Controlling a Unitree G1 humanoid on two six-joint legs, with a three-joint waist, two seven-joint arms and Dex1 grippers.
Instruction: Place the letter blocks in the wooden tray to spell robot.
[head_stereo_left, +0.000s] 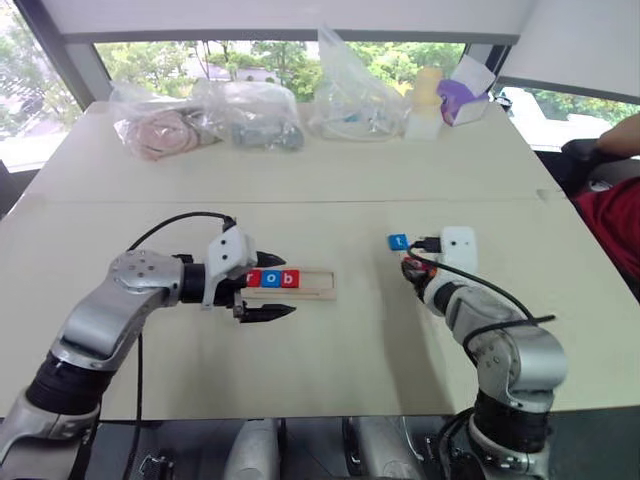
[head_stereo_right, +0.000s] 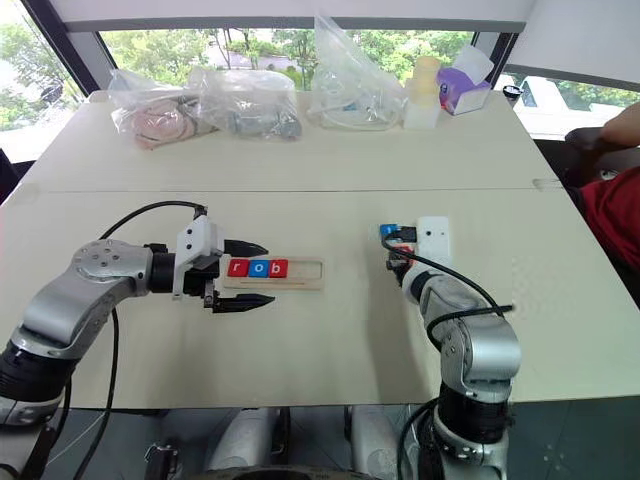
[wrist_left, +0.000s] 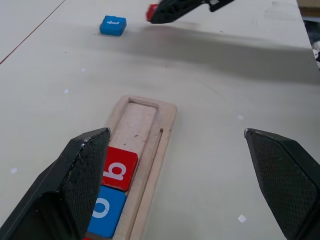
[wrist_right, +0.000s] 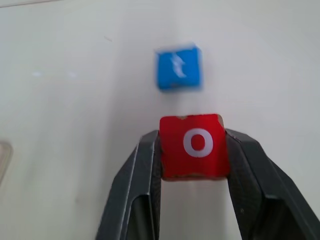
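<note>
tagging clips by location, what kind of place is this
Probably an office or lab room set up for robot trials: a plain pale table by big windows with trees outside, clear bags of parts along its far edge, and a person's sleeve at the side.

Left pincer (wrist_left: 175, 185) fingers cut off by the frame edge in the wrist view, one covering part of the blue o block (wrist_left: 106, 218); r block there out of frame. Wooden tray (wrist_left: 142, 150) near end cropped. Blue t block (wrist_right: 178, 67) blurred. Bags' (head_stereo_left: 205, 120) contents at the desk's far edge unreadable. Person (head_stereo_left: 615, 215) at right cut off.
</note>
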